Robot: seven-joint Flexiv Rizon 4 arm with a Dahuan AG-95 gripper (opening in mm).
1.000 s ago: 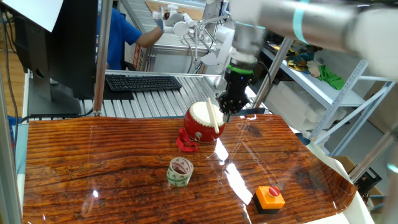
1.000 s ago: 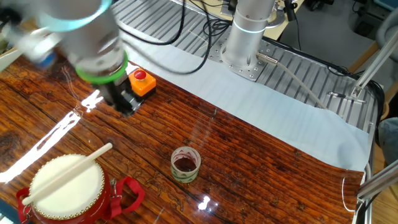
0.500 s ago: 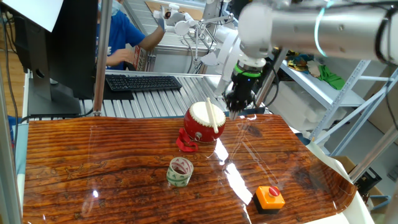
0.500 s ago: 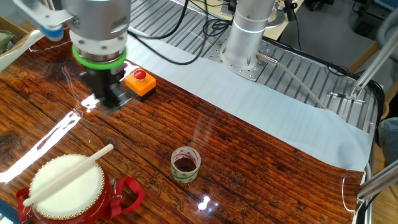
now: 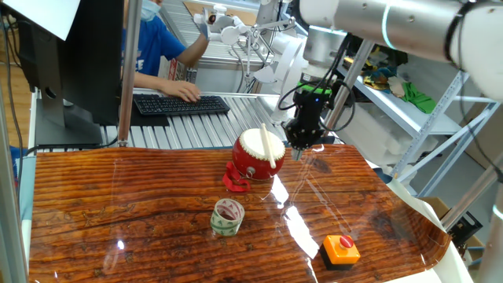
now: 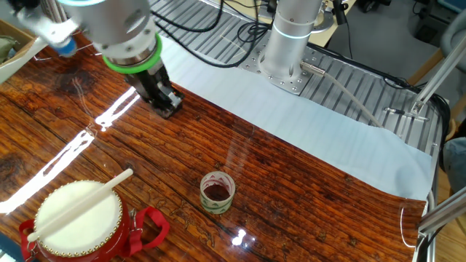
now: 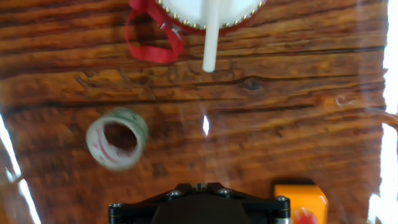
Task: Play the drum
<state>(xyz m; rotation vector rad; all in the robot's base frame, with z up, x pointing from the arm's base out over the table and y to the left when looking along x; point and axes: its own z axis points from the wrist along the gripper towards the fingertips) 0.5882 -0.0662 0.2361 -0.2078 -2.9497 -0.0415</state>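
The red drum [image 5: 253, 156] with its cream head stands at the back middle of the wooden table. A pale drumstick [image 5: 269, 148] lies across its head and sticks out over the rim. My gripper [image 5: 302, 146] hangs just right of the drum, well above the table, shut and empty. In the other fixed view the drum [image 6: 76, 218] and stick [image 6: 81, 203] are at the lower left, with the gripper [image 6: 167, 107] well behind them. In the hand view the drum rim [image 7: 242, 17], stick end [image 7: 210, 46] and red strap [image 7: 151, 34] are at the top, and the gripper [image 7: 198, 185] is at the bottom.
A green-rimmed tape roll [image 5: 228, 216] lies in front of the drum, also in the hand view [image 7: 116, 138]. An orange push button [image 5: 340, 249] sits near the front right corner. A person types on a keyboard [image 5: 181, 103] behind the table. The arm's base [image 6: 291, 44] stands past the table's front edge.
My gripper has shifted and turned beside the drum; in the other fixed view it now covers the orange button. The drum and stick have not moved.
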